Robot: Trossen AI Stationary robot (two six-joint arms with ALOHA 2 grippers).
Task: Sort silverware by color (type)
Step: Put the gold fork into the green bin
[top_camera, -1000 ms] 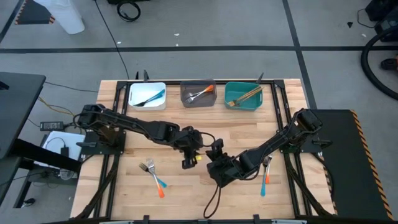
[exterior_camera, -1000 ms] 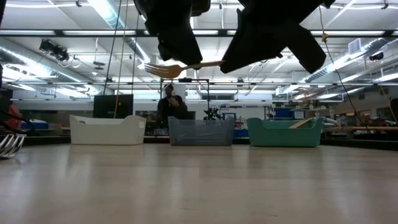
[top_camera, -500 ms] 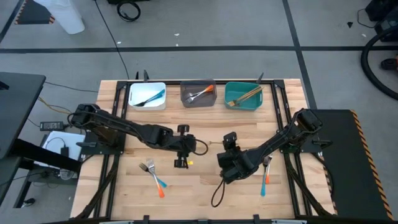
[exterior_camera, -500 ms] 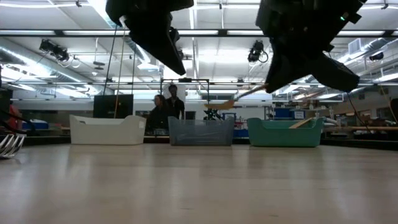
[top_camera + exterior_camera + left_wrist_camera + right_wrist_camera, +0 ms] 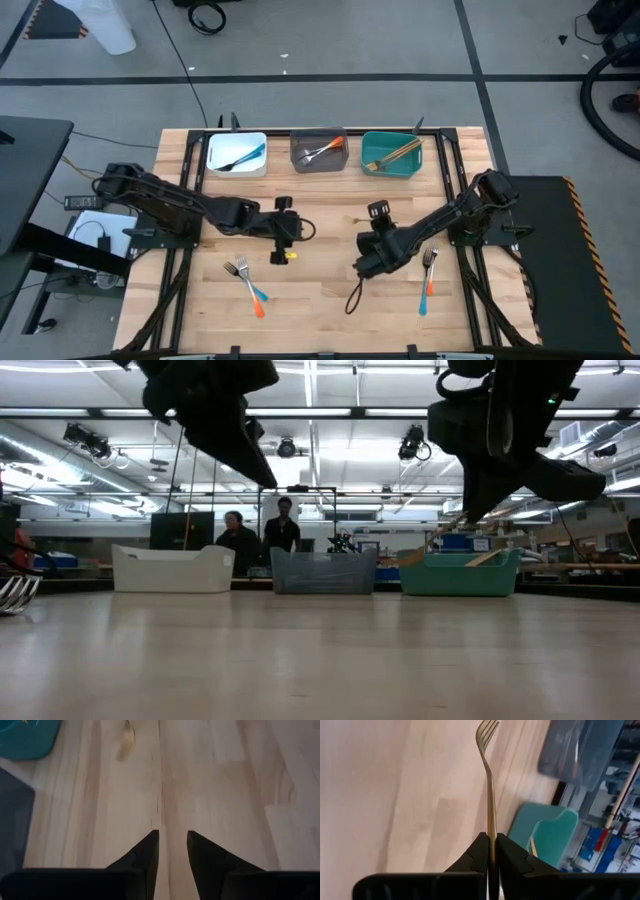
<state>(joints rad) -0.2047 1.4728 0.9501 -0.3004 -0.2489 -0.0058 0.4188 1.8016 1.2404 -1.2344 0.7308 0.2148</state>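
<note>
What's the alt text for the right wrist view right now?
The right gripper is shut on the handle of a slim all-gold metal fork, whose tines point away from the camera above the light wooden table. Beyond it stand a teal rectangular plastic bin and a grey rectangular bin.

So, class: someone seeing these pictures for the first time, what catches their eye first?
Probably the gold fork pinched at a slant in the right gripper, held above mid-table. Next, the three bins along the far edge, white, grey and teal, each already holding cutlery. The left gripper hovers nearby, fingers apart and empty.
</note>
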